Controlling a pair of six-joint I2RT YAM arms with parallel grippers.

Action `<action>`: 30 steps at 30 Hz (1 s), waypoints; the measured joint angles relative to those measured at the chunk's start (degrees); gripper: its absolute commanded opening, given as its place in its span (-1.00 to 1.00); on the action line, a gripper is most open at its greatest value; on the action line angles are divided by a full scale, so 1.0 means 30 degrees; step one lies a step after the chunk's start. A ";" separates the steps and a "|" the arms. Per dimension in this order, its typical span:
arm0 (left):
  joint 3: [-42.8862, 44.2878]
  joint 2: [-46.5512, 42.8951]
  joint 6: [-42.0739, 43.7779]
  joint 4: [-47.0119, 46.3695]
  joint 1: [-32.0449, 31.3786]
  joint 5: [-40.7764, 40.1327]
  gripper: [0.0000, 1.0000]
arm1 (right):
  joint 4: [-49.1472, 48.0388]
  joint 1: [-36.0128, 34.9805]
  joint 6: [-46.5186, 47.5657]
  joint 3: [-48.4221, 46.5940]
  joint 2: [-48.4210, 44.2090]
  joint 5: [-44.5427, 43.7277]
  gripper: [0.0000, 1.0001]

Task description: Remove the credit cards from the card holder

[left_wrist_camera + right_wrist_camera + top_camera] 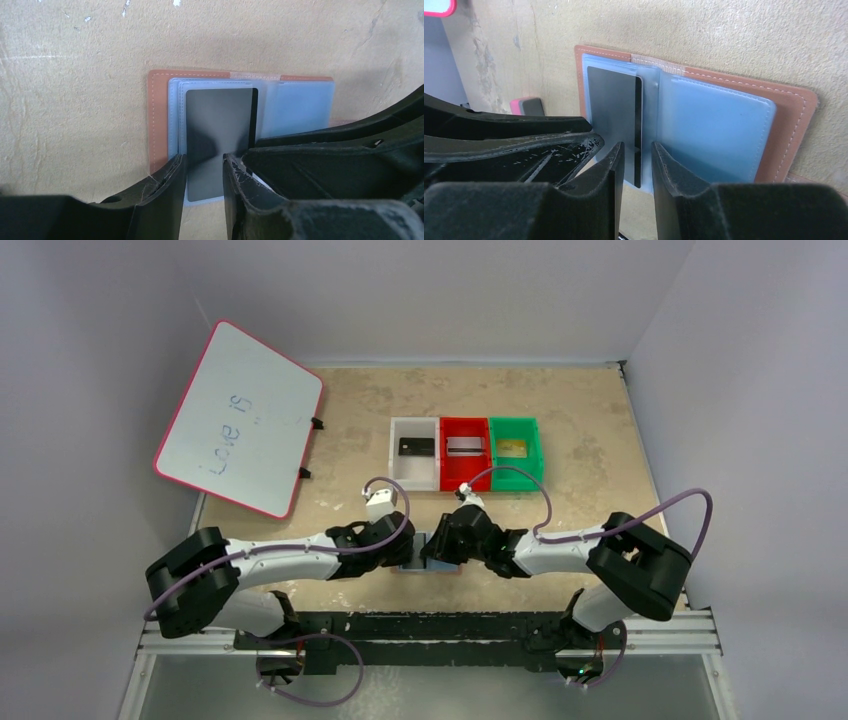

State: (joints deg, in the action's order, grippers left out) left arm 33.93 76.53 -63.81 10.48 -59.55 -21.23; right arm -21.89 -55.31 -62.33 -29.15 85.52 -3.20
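The left pincer, jaws narrowly parted, straddled a black card sleeved in the open card holder on the table. The right pincer, narrower still, gripped nothing. Three credit cards lay in the white bin, red bin and green bin. Seemingly one remained.

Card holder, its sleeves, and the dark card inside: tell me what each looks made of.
Card holder: tan leather or a leather look-alike, matte, with pale stitching along the edge.
Sleeves: soft clear plastic, tinted pale blue, slightly glossy; the card shows through one.
Dark card: rigid plastic by its look, smooth with a soft sheen and rounded corners.
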 measured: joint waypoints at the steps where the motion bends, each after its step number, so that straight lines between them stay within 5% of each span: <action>1: -0.0029 0.0080 -0.0007 0.0007 -0.0044 0.0000 -0.37 | -0.0117 0.0044 -0.0058 0.0058 0.0000 0.0044 -0.42; 17: -0.0146 0.0525 -0.0022 -0.0532 -0.0364 -0.0211 -0.48 | -0.1086 0.0605 -0.0372 0.0656 0.0000 0.0911 -0.60; 23: -0.0138 0.0561 -0.0022 -0.0525 -0.0474 -0.0525 -0.50 | -0.1399 0.0699 -0.0430 0.0867 -0.0007 0.0925 -0.94; 30: -0.0095 0.0612 -0.0022 -0.0372 -0.0554 -0.0889 -0.51 | -0.1326 0.0794 -0.0561 0.0962 -0.0233 0.0911 -1.00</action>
State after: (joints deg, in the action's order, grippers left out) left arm 33.65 78.37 -63.88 9.37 -61.21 -23.90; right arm -25.87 -52.93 -64.01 -26.26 84.82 -0.47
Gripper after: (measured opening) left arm 0.249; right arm 0.009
